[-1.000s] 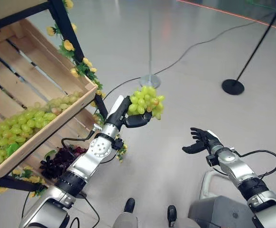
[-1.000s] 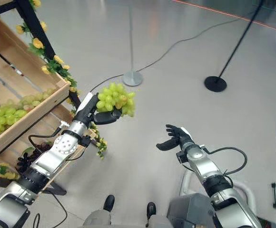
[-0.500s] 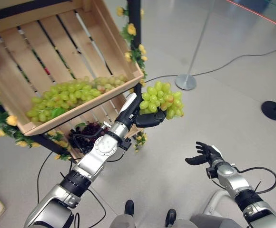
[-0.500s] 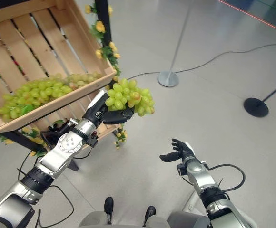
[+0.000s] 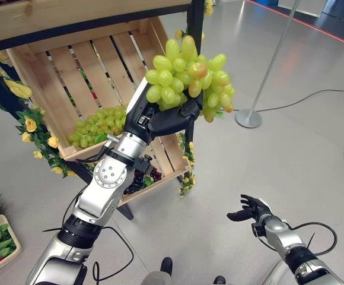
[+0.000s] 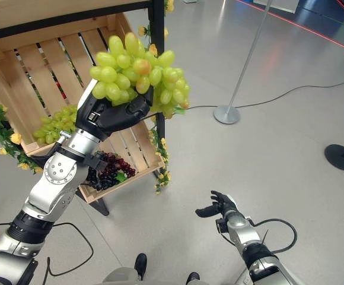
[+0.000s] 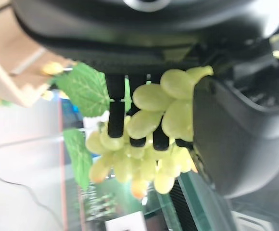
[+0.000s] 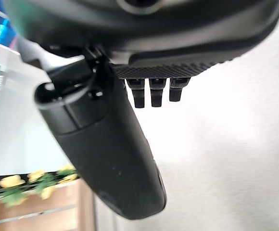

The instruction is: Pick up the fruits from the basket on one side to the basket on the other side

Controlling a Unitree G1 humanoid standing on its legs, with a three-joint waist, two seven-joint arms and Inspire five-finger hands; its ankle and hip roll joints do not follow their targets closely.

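Grey polished floor (image 5: 279,166) throughout. A silver stanchion pole (image 5: 273,59) rises from a round metal base (image 5: 249,118), standing well beyond the raised hand on its right. A second, black round base (image 6: 341,157) lies farther right. A thin dark cord (image 5: 314,98) trails across the floor between them. Yellow artificial flowers (image 5: 26,127) with green leaves trim the black stand frame (image 5: 194,35).
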